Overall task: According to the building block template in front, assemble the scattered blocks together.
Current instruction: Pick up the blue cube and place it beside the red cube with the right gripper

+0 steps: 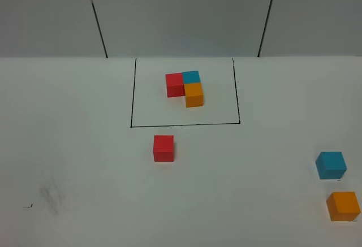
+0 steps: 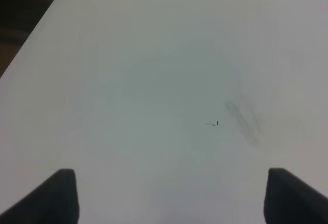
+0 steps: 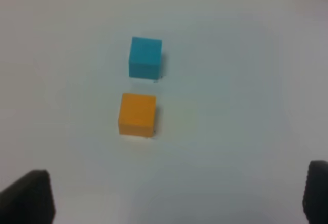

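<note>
Near matte orange cube (image 3: 137, 114), right end effector (image 3: 174, 193) gapes empty; left end effector (image 2: 174, 196) released

Left pincer (image 2: 171, 196) and right pincer (image 3: 174, 193) agape

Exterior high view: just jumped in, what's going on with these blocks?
Nothing is held. The red cube sits alone just outside the framed template. The teal cube and orange cube lie apart at the right, in front of the open right gripper. The open left gripper hangs over bare table.
</note>
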Controlling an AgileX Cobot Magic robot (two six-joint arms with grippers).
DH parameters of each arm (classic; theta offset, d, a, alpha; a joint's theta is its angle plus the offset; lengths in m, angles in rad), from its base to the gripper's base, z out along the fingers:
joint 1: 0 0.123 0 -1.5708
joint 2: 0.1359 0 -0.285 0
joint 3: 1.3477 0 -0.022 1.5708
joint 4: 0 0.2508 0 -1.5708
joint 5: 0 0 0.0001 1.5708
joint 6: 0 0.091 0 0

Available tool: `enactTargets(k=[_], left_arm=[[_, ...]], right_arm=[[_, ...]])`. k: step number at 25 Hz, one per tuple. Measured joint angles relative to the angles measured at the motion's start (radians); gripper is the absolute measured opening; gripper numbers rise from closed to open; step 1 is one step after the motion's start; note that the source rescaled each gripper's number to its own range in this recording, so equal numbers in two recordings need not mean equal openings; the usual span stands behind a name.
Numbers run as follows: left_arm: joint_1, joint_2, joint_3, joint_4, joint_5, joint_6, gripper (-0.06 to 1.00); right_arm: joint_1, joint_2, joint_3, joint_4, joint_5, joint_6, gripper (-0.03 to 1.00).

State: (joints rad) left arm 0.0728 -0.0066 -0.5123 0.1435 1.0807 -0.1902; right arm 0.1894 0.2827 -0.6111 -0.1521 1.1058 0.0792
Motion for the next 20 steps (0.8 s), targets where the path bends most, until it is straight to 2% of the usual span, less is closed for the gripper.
enactTargets(k=[8, 14, 20], left_arm=[[0.0, 0.0, 0.0, 0.0, 0.0, 0.0, 0.73], [0.0, 0.0, 0.0, 0.0, 0.0, 0.0, 0.73], [0.0, 0.0, 0.0, 0.0, 0.0, 0.0, 0.73]], right_arm=[[0.0, 0.391, -0.168, 0.012, 0.056, -0.006, 0.93], [0.0, 0.697, -0.292, 0.012, 0.056, -0.024, 0.88], [0.0, 0.875, -0.342, 0.041, 0.019, -0.026, 0.8]])
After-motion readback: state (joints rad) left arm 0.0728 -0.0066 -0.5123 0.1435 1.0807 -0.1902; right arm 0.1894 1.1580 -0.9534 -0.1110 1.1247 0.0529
